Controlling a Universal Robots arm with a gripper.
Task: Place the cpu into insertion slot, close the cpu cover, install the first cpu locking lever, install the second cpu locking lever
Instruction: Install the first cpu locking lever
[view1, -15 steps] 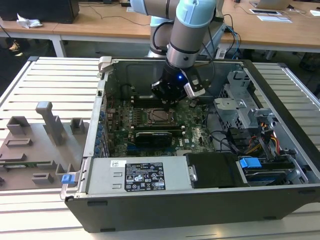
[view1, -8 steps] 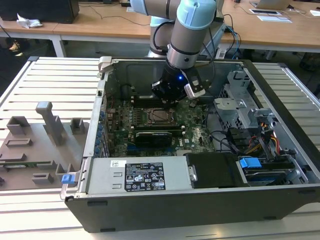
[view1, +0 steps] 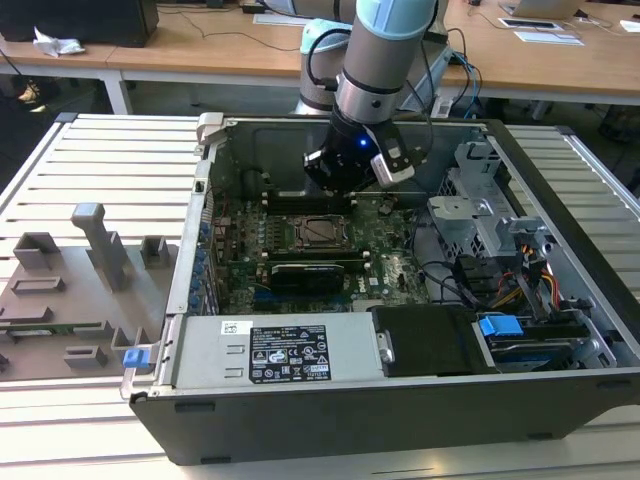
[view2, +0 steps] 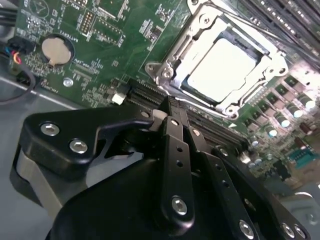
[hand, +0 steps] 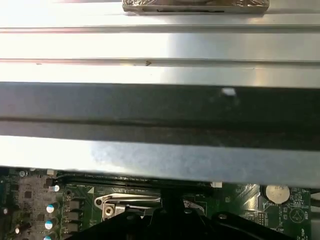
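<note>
The tool (view2: 172, 107) hangs inside the open computer case (view1: 560, 160), low over the green motherboard (view2: 100, 45), its two black fingers (view2: 175, 145) drawn narrow with their tips close together and nothing between them; in the exterior view the tool (view1: 335, 185) sits just behind the socket, toward the case's back wall, under the grey and pale-blue arm (view1: 385, 60); just ahead of the fingertips in the second wrist view lies the cpu (view2: 220, 67), its pale metal top flat and seated in the insertion slot (view2: 252, 45); the cpu cover (view2: 185, 50) lies down around the chip as a silver frame, the chip showing through its square cut-out; whether the locking levers along the frame's edges are latched I cannot tell; the long black memory slots (view2: 210, 125) run directly beneath the fingertips, between the tool and the socket; a round coin battery (view2: 56, 50) sits well off to one side of the tool on the board; in the first wrist view the case wall (hand: 160, 115) crosses in front, with the cover's corner (hand: 125, 205) just beside the tool; the case rests on a slatted metal bench (view1: 110, 160), with a grey fixture tray (view1: 80, 290) well apart on the exterior view's left.
</note>
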